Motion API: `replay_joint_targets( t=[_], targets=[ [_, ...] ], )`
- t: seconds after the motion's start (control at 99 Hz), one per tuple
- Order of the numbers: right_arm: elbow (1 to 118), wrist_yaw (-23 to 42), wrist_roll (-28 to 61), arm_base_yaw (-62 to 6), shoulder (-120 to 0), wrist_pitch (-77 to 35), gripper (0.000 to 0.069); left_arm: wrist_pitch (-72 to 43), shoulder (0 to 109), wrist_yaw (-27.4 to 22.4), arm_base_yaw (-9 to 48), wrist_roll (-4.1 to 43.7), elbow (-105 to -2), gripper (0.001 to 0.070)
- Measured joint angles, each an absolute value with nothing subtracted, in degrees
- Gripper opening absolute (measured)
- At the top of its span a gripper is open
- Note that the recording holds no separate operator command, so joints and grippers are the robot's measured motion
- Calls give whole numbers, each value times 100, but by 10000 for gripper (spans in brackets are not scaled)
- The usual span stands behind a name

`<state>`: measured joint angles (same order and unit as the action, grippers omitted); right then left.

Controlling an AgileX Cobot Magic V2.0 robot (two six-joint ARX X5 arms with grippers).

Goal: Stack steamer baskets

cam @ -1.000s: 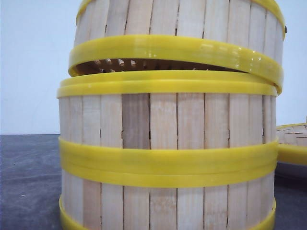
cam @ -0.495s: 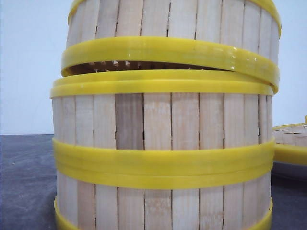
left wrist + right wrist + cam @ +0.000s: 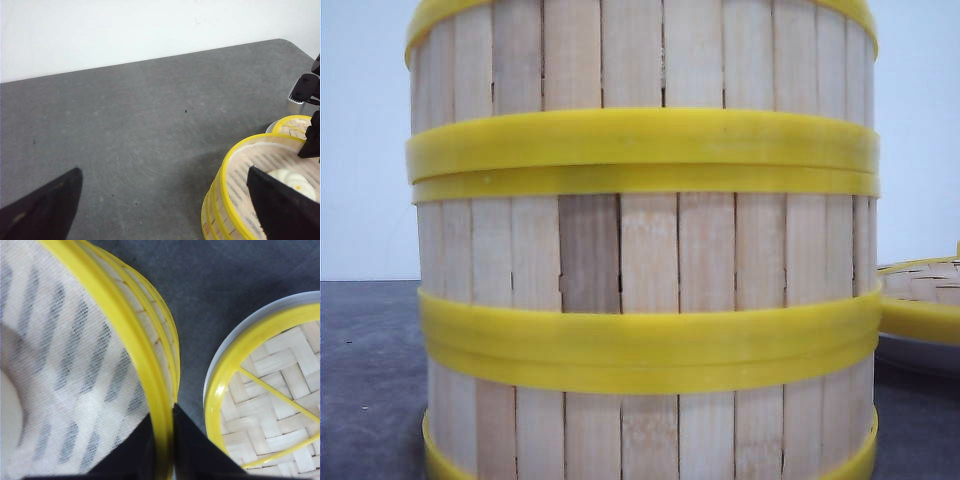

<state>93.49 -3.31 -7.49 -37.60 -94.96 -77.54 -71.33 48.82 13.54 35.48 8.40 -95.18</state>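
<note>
Three steamer baskets stand stacked close to the front camera: the top one [image 3: 640, 60] sits level and flush on the middle one [image 3: 640, 250], which rests on the bottom one [image 3: 640, 430]. The top basket [image 3: 75, 340] has a white mesh cloth liner and a pale bun [image 3: 290, 180] inside. My right gripper [image 3: 163, 412] is shut on the top basket's yellow rim, one finger inside and one outside. My left gripper [image 3: 162, 205] hangs open over bare table beside the stack [image 3: 220, 200], holding nothing.
A woven bamboo piece with a yellow ring [image 3: 270, 390] lies in a white dish [image 3: 235, 330] just right of the stack, also at the front view's right edge [image 3: 920, 300]. The grey table [image 3: 125, 115] ends at a white wall.
The top basket was tilted with a gap on its left side; it has come down level and flush on the stack. The stack has shifted slightly left in the front view.
</note>
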Motion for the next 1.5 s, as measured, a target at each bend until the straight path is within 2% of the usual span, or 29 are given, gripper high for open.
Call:
replay_joint_targets(
  t=[0.091, 0.101, 0.243, 0.424, 0.687, 0.798, 0.96, 1.213, 1.354, 1.496],
  targets=[
    [9349, -331, -751, -3758, -9496, -7754, 21, -7133, 4882, 1354, 3548, 840, -9518, 634],
    [7787, 141, -231, -1695, -7373, -6106, 340, -7133, 4886, 1354, 3548, 840, -9518, 634],
    [6445, -5, -158, -1369, -6667, -5288, 340, -7131, 4897, 1356, 3548, 840, -9518, 634],
    [5162, -45, -126, -1354, -6261, -4447, 340, -7131, 4897, 1356, 3548, 840, -9518, 634],
    [4729, 21, -191, -1317, -6014, -3634, 340, -7131, 4921, 1354, 3548, 840, -9518, 634],
    [4851, 16, -587, -1153, -6060, -3953, 334, -7131, 4923, 1354, 3548, 840, -9518, 634],
    [5529, -143, -972, -718, -6536, -4971, 332, -7131, 4934, 1356, 3548, 840, -9518, 634],
    [6879, -886, -987, -519, -7776, -6254, 332, -7131, 5030, 1310, 3548, 840, -9518, 634],
    [7454, -788, -895, -639, -8409, -6816, 332, -7133, 5063, 1162, 3548, 843, -9518, 634],
    [7529, -513, -823, -742, -8849, -7006, 332, -7150, 5052, 1157, 3548, 843, -9518, 634]
  ],
)
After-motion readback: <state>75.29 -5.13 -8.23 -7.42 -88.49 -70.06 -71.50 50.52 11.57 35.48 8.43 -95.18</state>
